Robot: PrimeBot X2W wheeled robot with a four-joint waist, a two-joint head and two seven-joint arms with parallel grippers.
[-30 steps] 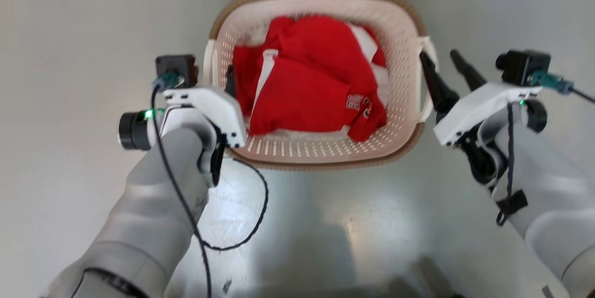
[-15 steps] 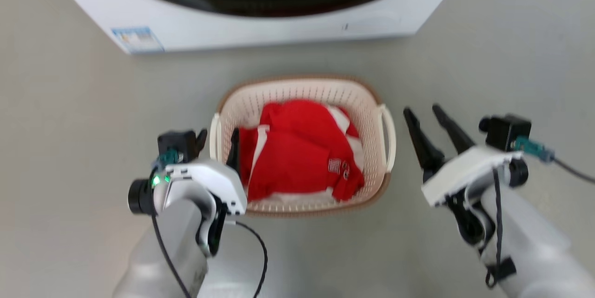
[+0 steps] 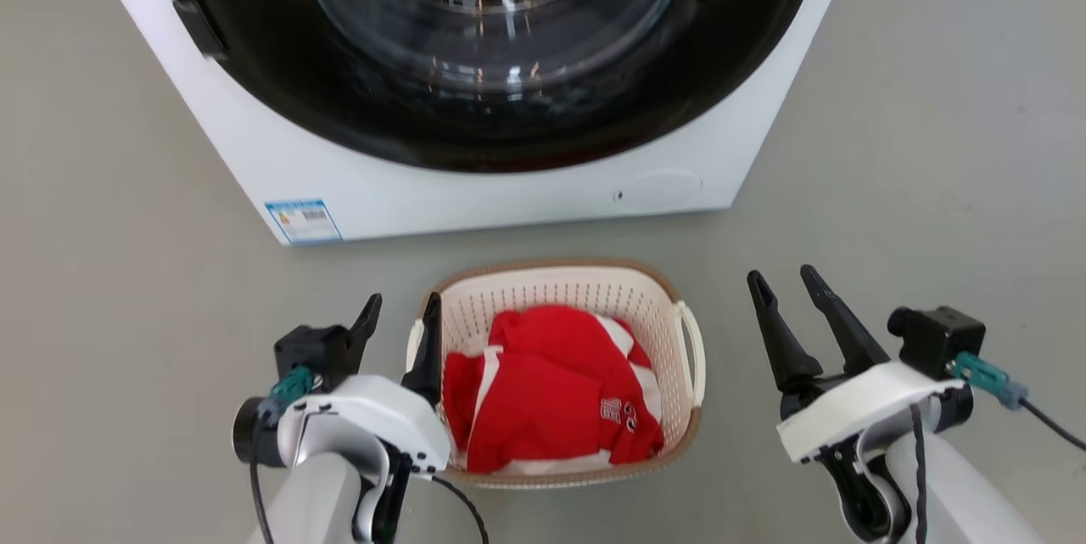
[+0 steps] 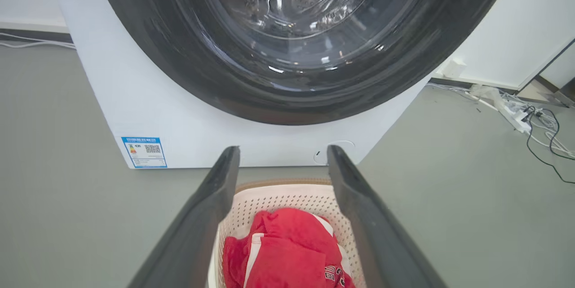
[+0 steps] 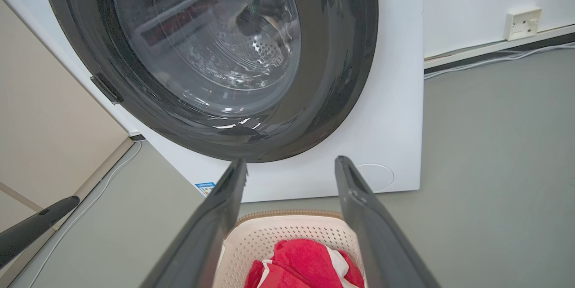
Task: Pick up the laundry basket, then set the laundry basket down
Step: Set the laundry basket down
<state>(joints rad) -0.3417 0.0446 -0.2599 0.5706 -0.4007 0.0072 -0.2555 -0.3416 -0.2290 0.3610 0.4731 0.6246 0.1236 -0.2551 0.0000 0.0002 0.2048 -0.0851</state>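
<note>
The basket (image 3: 551, 289) sits on the floor (image 3: 127, 315) at lower centre of the head view, long axis running left to right, open top up. My left pincer (image 3: 404, 308) stands wide, fingers either side of the left handle (image 3: 412, 339); I cannot tell whether they touch it. My right pincer (image 3: 781, 279) stands wide and empty, just right of the basket.

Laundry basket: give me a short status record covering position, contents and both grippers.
basket: laundry basket on the floor, in front of the washing machine, apart from it
contents: red clothes with white trim
left gripper: open, fingers either side of the left handle in the head view; contact not clear
right gripper: open, right of the basket, not touching it
held: nothing
</note>
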